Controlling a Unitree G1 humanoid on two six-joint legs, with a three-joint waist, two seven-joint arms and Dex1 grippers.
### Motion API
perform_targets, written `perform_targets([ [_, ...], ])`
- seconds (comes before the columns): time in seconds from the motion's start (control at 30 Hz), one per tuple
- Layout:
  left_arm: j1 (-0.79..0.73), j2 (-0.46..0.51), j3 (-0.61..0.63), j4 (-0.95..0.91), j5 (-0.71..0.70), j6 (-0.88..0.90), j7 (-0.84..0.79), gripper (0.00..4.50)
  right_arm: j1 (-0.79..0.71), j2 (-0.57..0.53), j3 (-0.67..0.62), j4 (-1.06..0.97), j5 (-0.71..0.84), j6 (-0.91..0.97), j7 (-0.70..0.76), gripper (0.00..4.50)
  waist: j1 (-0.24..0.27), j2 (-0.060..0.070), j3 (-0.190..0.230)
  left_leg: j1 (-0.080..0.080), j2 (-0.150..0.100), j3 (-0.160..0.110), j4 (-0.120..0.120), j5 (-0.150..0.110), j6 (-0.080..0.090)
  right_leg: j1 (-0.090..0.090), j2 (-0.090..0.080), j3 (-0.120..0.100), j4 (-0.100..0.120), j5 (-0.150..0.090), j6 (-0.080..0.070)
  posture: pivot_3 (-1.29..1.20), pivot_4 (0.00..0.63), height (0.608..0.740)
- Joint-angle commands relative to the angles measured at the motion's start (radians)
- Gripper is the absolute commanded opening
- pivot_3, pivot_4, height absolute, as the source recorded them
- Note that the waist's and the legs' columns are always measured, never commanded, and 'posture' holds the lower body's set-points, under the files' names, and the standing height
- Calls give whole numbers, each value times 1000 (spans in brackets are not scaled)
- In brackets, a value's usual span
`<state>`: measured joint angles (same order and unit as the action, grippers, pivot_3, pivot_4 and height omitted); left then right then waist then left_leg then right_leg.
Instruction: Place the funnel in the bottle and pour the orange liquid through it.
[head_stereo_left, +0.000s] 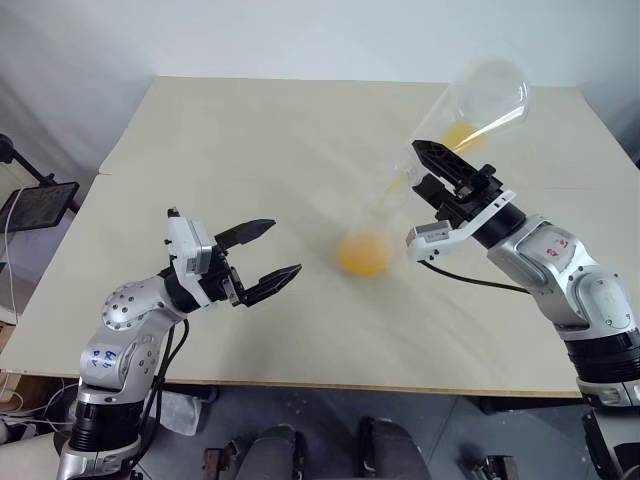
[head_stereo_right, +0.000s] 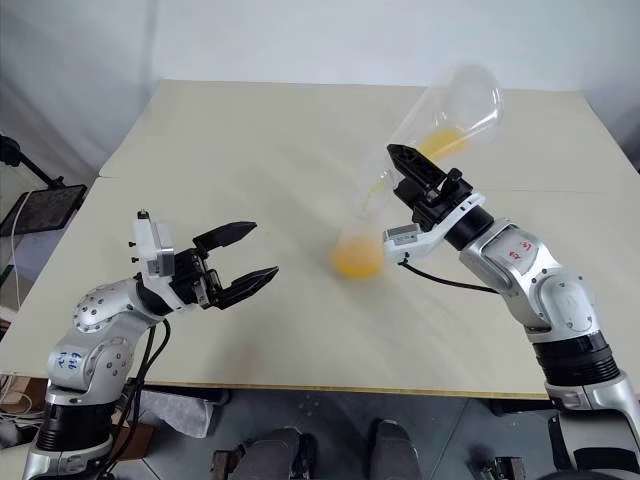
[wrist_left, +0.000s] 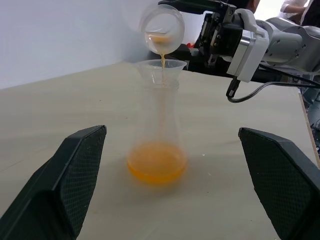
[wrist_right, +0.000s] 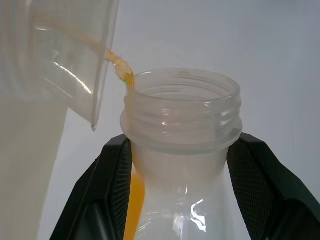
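- Main risk: thin stream of orange liquid (wrist_left: 162, 62) missing the funnel (wrist_left: 161, 67) — lip of the tilted flask (head_stereo_left: 478, 100) sits just above the funnel rim, so a small wrist drift or a faster tip probably sends it down the outside of the bottle (wrist_left: 160, 130).
- Second risk: bottle standing free on the table (head_stereo_left: 250, 140), nothing bracing it; a nudge from the flask lip likely tips funnel and bottle together.
- Third: funnel stem narrow, so a sudden surge could back up and overflow the cone.
- Right gripper (head_stereo_left: 450, 180): fingers clamped on the flask's threaded neck, flask tipped mouth-down toward the funnel.
- Left gripper (head_stereo_left: 265, 258): fingers spread wide, holding nothing, hovering near the bottle on the robot's left, not touching.
- Funnel: clear, nearly invisible cone, seated upright in the bottle's neck.
- Bottle: clear, wide base tapering to a short neck, mid-table between the two arms.
- Liquid: orange pool across the bottle's base, small remainder low in the flask; pour judged well along.
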<state>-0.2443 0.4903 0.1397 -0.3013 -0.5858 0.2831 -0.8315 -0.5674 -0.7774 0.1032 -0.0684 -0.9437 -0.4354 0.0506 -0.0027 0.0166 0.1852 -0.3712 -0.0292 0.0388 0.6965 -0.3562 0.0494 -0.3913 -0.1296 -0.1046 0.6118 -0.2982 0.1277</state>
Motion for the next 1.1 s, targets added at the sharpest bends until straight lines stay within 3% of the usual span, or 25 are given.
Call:
perform_targets([
  [0.03, -12, 1, 10, -24, -3, -25, 2, 4500, -27, -24, -18, -12, 0, -4, -29, 2397, 0, 0, 0, 0, 0, 0, 0, 0, 0, 0, 0, 0, 0, 0, 0, 0, 150, 740],
  [0.57, -12, -10, 7, -20, 2, -31, 6, 4500, -38, -31, -22, 1, 13, -10, -34, 2397, 0, 0, 0, 0, 0, 0, 0, 0, 0, 0, 0, 0, 0, 0, 0, 0, 150, 740],
  [1.1, -43, 8, 12, 9, 2, -29, -16, 4500, 28, 63, -81, -47, 366, 62, 99, 2397, 0, 0, 0, 0, 1, 0, 0, 0, 0, 0, 0, 0, 0, 0, 0, 0, 150, 740],
])
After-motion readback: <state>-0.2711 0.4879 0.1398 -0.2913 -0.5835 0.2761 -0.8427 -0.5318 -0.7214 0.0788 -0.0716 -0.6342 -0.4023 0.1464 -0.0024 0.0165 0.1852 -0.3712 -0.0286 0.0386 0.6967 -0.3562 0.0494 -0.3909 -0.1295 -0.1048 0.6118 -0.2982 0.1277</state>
